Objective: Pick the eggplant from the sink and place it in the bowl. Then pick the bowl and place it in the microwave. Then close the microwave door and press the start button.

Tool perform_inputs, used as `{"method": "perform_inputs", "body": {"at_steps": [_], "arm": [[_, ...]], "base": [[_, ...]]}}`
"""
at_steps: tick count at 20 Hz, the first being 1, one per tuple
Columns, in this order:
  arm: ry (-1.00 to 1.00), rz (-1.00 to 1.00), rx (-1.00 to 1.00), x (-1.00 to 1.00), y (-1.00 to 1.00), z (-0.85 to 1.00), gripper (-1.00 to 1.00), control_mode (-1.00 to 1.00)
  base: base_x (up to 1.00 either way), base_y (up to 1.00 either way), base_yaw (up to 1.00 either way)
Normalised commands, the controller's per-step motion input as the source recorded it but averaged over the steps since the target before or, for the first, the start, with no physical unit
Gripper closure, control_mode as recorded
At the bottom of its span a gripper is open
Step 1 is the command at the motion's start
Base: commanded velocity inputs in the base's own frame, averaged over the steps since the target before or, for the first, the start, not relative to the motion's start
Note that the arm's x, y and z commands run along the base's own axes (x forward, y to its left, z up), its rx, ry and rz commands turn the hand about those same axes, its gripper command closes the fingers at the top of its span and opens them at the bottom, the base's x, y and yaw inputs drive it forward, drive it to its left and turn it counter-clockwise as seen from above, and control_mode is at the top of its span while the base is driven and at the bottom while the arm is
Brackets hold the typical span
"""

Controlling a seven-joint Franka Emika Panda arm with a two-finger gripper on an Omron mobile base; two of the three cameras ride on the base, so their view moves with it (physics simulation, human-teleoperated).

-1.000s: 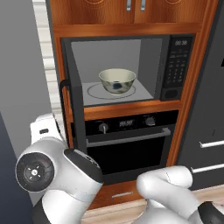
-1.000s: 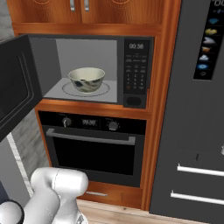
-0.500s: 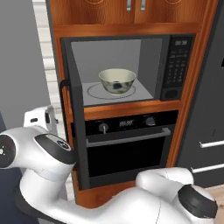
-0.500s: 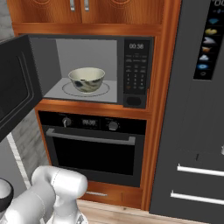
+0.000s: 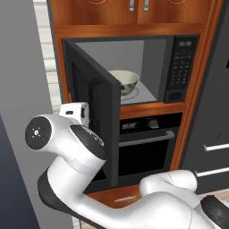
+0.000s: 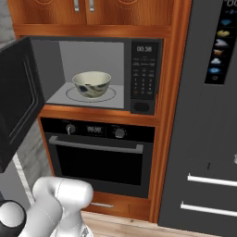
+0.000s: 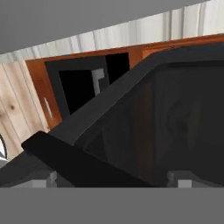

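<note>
Bowl sits in microwave, door part-swung, gripper behind door with fingers spread.

Round pale cream-greenish ceramic bowl (image 6: 91, 84) with mottled outside sits upright on the round turntable inside the built-in black-and-grey microwave (image 6: 144, 74), right-hand keypad lit. Eggplant not discernible inside the bowl. Wide dark grey microwave door (image 5: 94, 116) with dark window stands roughly half open, hinged at left. In the hand view the door's vertical black bar handle (image 7: 83, 164) lies just ahead of the two-finger gripper (image 7: 113, 180), released and gripping nothing. Black oven (image 6: 99, 157) with knobs sits below.
</note>
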Motion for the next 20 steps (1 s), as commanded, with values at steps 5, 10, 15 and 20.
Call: {"method": "perform_inputs", "body": {"at_steps": [5,10,15,20], "arm": [[0.00,0.00,0.09,0.21,-1.00,0.00,-1.00,-1.00],[0.00,0.00,0.05,0.65,-1.00,0.00,-1.00,-1.00],[0.00,0.00,0.01,0.94,-1.00,0.00,-1.00,-1.00],[0.00,0.01,0.00,1.00,-1.00,0.00,-1.00,-1.00]], "base": [[0.00,0.00,0.00],[0.00,0.00,0.00],[0.00,0.00,0.00],[0.00,0.00,0.00]]}}
